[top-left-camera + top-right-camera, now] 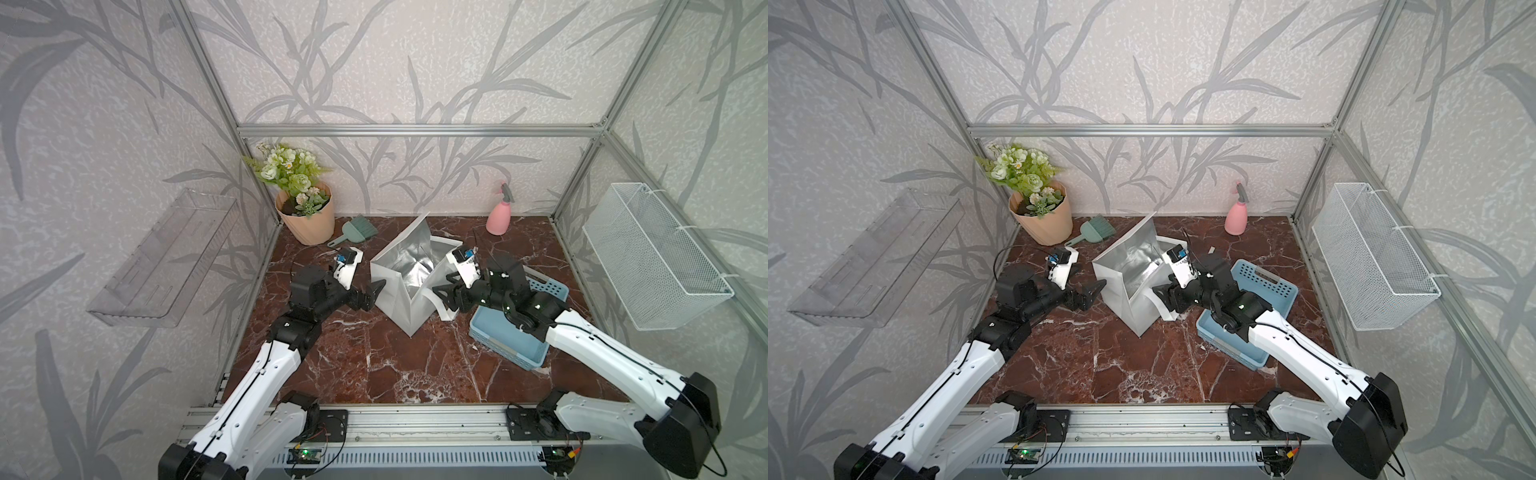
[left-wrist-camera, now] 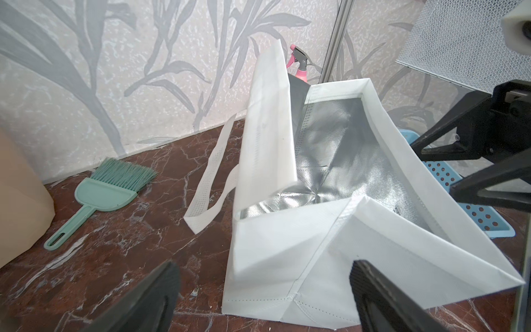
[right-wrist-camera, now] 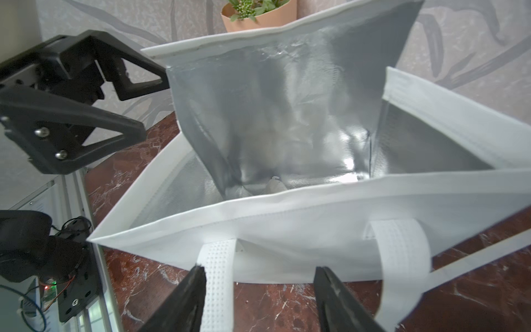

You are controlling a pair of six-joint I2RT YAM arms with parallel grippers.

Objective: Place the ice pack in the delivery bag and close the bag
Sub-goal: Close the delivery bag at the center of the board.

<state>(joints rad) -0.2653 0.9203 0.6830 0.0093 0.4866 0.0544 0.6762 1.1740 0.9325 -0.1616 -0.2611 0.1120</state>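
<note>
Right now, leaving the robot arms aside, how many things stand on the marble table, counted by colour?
White: 1, the delivery bag
Blue: 1, the tray
Pink: 1, the spray bottle
Green: 1, the brush
Peach: 1, the flower pot
Total: 5

Nothing legible is showing in any view: no text, label, brand, number or sign is coming through clearly enough to read. In a top view, the left wrist camera's blue patch [image 1: 341, 258] and the right wrist camera's blue patch [image 1: 468, 252] are appearing too small to tell whether they carry writing.
</note>
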